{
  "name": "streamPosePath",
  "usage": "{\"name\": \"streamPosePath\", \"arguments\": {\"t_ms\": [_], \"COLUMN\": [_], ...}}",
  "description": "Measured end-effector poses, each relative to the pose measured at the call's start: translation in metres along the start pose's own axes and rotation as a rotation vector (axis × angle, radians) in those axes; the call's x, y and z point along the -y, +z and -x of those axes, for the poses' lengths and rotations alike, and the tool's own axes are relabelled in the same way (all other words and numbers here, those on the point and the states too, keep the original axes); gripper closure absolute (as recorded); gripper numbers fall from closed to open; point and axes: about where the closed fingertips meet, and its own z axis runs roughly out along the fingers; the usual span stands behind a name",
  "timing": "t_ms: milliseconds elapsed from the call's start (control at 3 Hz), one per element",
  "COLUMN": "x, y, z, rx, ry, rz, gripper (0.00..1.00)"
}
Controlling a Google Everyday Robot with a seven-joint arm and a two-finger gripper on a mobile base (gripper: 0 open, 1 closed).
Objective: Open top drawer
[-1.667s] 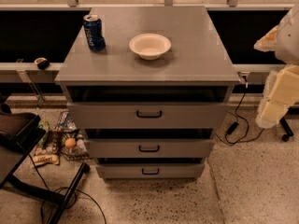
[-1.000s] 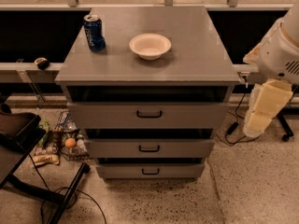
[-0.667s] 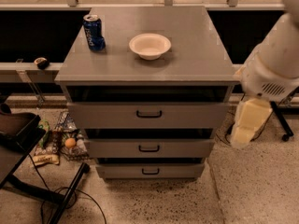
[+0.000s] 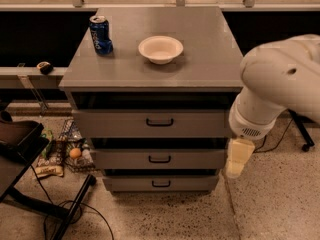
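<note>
gripper (image 4: pixel 238 159) seemingly hangs lower right of top drawer (image 4: pixel 192 125), can (image 4: pixel 100 34) left of bowl (image 4: pixel 160 49).

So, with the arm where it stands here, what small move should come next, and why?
Probably swing the pincer left and slightly up, toward the black bar handle on the top drawer. The pincer hangs by the right front corner of the cabinet, level with the middle drawer, well apart from the handle, which nothing touches.
</note>
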Motion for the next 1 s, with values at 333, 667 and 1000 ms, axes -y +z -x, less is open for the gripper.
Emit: {"name": "streamPosePath", "arguments": {"t_ms": [333, 667, 1000], "x": [0.009, 0.031, 0.047], "y": [0.029, 0.059, 0.075], "z": [0.01, 0.03, 0.042], "rx": [-0.031, -0.068, -0.083], "ry": [-0.035, -0.093, -0.119], "rz": [-0.032, -0.071, -0.082], "gripper": [0.0, 0.0, 0.0]}}
